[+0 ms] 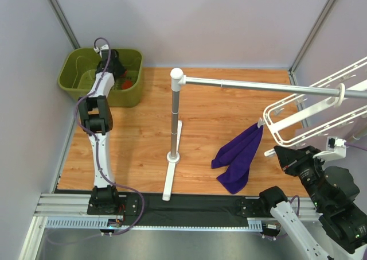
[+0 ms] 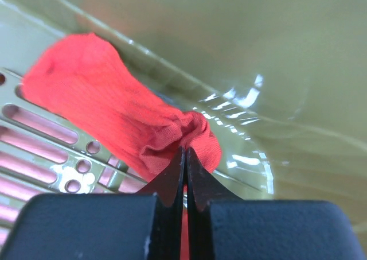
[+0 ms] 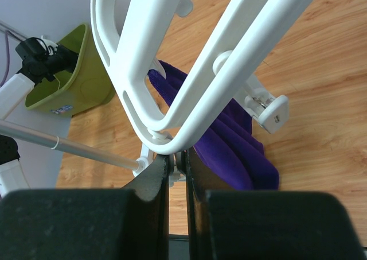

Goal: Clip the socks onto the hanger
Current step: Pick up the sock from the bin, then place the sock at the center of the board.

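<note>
One orange-red sock (image 2: 109,111) lies bunched in the green basket (image 2: 275,53). My left gripper (image 2: 185,155) is shut on its crumpled end, with red fabric showing between the fingers. In the top view the left gripper (image 1: 114,70) reaches down into the basket, next to a patch of orange sock (image 1: 125,83). I see what is likely a second sock. The white hanger (image 1: 304,119) hangs from the silver rail at the right. My right gripper (image 3: 176,159) is shut on the hanger's (image 3: 189,70) lower corner; it also shows in the top view (image 1: 276,152).
The silver rail (image 1: 258,86) runs right from a white-topped post (image 1: 175,116) at the table's middle. A dark purple cloth (image 1: 238,156) hangs from a hanger clip and drapes onto the wooden table; it also shows in the right wrist view (image 3: 241,145). Another white clip (image 3: 266,108) dangles nearby.
</note>
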`<move>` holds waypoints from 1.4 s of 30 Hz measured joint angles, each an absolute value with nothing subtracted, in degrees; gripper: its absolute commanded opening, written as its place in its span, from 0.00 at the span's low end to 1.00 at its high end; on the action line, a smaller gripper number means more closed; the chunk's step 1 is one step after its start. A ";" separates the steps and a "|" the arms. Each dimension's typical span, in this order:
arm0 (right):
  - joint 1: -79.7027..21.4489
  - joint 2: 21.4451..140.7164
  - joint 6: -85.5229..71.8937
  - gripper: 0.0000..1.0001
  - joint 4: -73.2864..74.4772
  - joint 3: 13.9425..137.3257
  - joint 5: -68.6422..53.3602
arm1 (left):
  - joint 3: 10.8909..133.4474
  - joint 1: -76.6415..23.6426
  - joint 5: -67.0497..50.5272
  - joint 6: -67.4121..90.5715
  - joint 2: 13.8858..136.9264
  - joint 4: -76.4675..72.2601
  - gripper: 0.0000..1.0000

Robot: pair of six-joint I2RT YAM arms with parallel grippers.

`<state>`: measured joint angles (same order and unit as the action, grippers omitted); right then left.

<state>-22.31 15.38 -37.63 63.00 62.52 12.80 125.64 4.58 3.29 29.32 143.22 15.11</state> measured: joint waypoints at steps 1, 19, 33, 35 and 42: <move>-22.31 15.46 -37.60 0.00 62.96 62.52 12.80 | 125.64 4.58 3.31 29.67 142.63 15.44 0.00; -22.31 17.21 -35.64 0.00 62.57 62.98 9.63 | 107.79 4.58 -3.33 38.00 105.34 17.19 0.00; -22.31 23.73 -31.51 0.00 65.01 69.52 2.07 | 81.14 2.02 -8.27 42.50 60.47 22.06 0.00; -22.31 24.29 -30.92 0.00 65.10 70.24 0.91 | 81.28 0.95 -8.54 41.47 57.32 22.70 0.00; -22.31 23.16 -30.70 0.00 65.71 70.26 -0.01 | 83.11 -0.49 -9.19 35.77 58.65 29.06 0.00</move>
